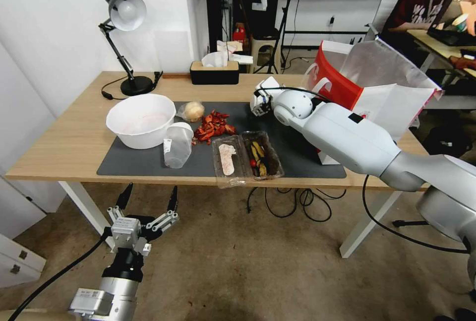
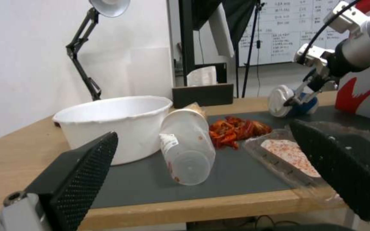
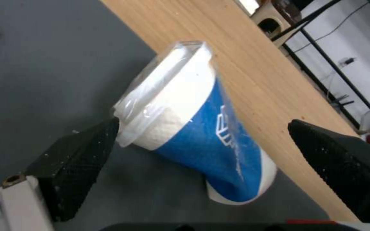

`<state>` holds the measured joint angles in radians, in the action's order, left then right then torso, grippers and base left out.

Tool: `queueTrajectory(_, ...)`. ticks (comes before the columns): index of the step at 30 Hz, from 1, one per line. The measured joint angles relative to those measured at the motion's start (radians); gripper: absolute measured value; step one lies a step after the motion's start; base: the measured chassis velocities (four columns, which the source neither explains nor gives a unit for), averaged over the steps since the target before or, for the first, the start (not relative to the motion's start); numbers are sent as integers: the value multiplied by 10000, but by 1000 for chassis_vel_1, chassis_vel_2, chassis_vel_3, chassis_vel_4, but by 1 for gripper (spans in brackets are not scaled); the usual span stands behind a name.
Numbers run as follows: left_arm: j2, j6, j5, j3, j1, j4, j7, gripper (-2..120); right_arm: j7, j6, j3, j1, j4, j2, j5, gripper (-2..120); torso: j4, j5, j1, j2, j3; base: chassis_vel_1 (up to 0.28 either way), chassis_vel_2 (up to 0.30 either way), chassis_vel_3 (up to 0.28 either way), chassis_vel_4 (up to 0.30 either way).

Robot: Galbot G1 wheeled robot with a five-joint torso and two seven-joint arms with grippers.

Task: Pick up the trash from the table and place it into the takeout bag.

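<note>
A blue-and-white cup with a clear lid lies on its side at the far edge of the dark grey mat. My right gripper is open around it, one finger by the lid and the other standing off. In the left wrist view the cup shows under that gripper. The white-and-red takeout bag stands open at the table's right end. A white bowl, a clear plastic cup, a wrapped ball, red scraps and a clear tray lie on the mat. My left gripper is held open in front of the front edge, above table height.
A black desk lamp and a black tissue box stand along the table's back edge. Cables hang under the table. Bare wood lies left of the bowl.
</note>
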<state>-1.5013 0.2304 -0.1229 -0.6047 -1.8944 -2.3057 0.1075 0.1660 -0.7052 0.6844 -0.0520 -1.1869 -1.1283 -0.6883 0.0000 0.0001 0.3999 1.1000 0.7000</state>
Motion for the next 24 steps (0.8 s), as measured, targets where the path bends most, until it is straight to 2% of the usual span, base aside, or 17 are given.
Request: queueTrajectory(24, 198, -63, -272, -39, 313, 192, -33, 100, -858, 526, 271, 20, 746, -103, 384, 100, 0, -1, 1, 0, -1, 0, 0, 0, 0)
